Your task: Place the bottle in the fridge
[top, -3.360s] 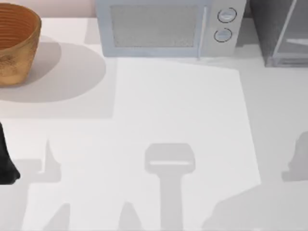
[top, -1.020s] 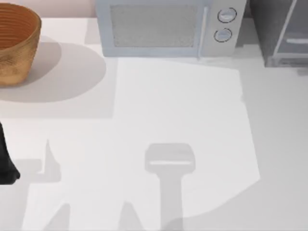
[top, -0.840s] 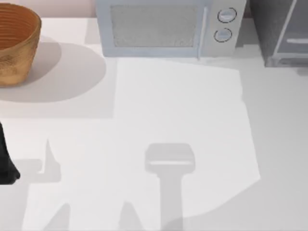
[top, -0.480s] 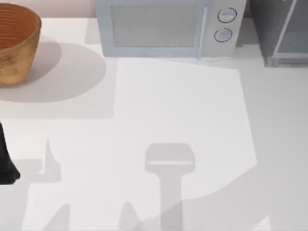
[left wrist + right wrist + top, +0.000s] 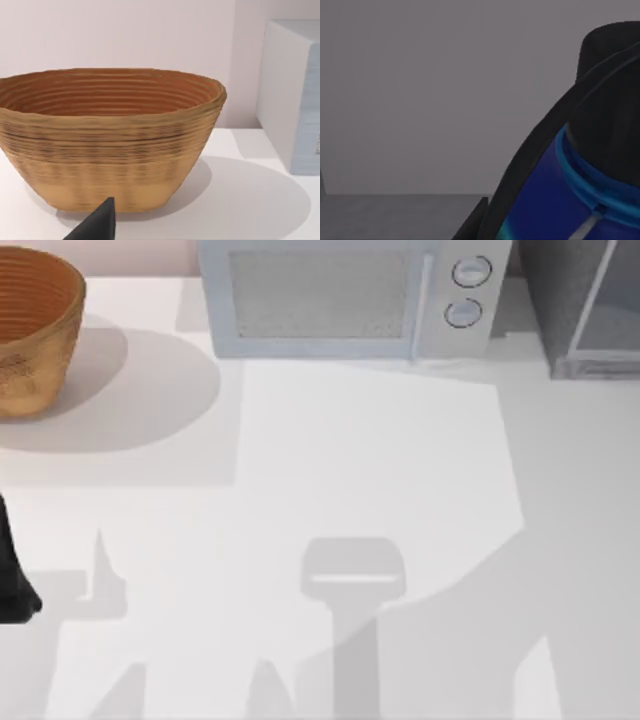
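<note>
My right hand [image 5: 555, 165] is clamped on the bottle [image 5: 555, 200]: the right wrist view has a dark finger [image 5: 535, 150] wrapped across its blue shoulder, black cap [image 5: 610, 90] just above that. Behind the bottle is a plain dark grey wall with a floor-like ledge lower down, which I read as the inside of the fridge [image 5: 560, 310], so the bottle looks to be at or just inside the opening, off the table [image 5: 380, 460]. In the top view the fridge sits at the far right corner, next to the microwave [image 5: 340, 300]. Step in hand, as I judge it: carry the bottle in and set it down. To do it well, go in straight and slow, keep clear of the door frame and side walls, lower until the base sits flat on the shelf, then release and back out along the same line. Bottle's long axis runs base to cap; in the wrist view it leans diagonally, cap end leading away from the camera, but I can't tell its true tilt against the shelf. Left hand [image 5: 95, 225] is parked by the table's left edge, facing the wicker basket [image 5: 110, 140]; can't tell its opening.
</note>
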Robot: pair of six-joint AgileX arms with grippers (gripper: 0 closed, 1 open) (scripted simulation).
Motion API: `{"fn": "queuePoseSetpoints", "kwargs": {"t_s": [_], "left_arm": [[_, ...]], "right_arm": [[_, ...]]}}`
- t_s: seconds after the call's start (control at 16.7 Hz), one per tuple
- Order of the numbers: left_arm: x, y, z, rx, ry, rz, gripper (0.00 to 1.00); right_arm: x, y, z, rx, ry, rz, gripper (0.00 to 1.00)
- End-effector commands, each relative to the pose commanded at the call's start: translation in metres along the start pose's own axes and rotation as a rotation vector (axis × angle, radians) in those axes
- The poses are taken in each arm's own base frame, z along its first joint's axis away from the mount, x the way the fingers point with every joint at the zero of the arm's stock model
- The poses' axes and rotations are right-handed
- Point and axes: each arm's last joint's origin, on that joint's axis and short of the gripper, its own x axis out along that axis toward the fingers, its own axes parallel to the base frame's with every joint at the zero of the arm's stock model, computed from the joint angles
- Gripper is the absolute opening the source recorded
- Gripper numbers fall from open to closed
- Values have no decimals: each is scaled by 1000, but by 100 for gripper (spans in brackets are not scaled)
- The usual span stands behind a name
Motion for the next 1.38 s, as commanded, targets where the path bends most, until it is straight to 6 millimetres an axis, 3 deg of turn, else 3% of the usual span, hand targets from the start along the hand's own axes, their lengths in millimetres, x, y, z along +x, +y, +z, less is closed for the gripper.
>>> {"fn": "queuePoseSetpoints", "kwargs": {"t_s": [0.24,1.02,1.38], "left_arm": [[0,0,0,0,0,0,100],[0,0,0,0,0,0,100],[0,0,0,0,0,0,100]], "right_arm": [[1,1,-1,-1,4,3,1],[1,1,-1,-1,4,3,98],[1,1,-1,-1,4,3,100]]}}
